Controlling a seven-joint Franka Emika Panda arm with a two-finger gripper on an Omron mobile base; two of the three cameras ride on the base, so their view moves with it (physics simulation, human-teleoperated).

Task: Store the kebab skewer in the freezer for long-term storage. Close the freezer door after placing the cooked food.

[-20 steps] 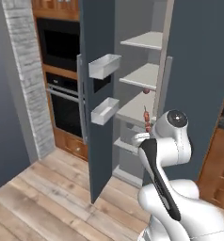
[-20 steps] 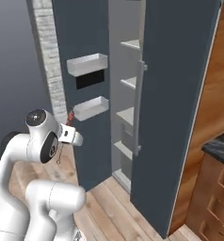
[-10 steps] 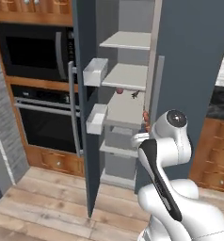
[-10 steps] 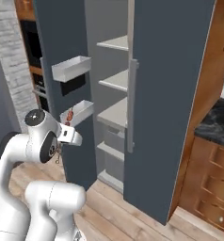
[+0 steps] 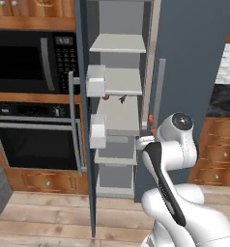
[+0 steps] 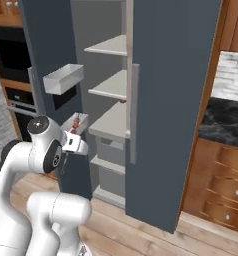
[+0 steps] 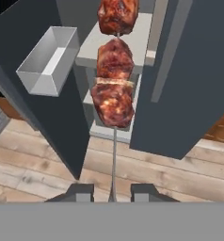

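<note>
My gripper (image 7: 113, 193) is shut on the thin stick of the kebab skewer (image 7: 115, 70), whose red-brown chunks rise ahead of the fingertips (image 7: 79, 192). The skewer (image 5: 152, 123) stands upright above the gripper (image 5: 150, 135), in front of the open freezer (image 5: 118, 120) and outside its shelves. From the right, skewer (image 6: 76, 122) and gripper (image 6: 73, 134) hang beside the open freezer door (image 6: 46, 50). That door (image 5: 83, 159) stands edge-on at the left, white bins (image 5: 95, 80) on its inner face. A whitish shelf (image 7: 132, 40) lies behind the chunks.
The other slate-grey door (image 6: 171, 100) with its bar handle (image 6: 134, 112) is closed right of the opening. A black microwave (image 5: 30, 62) and wall oven (image 5: 35, 144) sit left of the freezer door. Small items (image 5: 106, 96) lie on a middle shelf. Wooden drawers (image 6: 226, 190) stand at right.
The whole picture has shifted: the base has moved, so the freezer opening now sits straight ahead and closer. The gripper stays shut on the skewer in the same pose.
</note>
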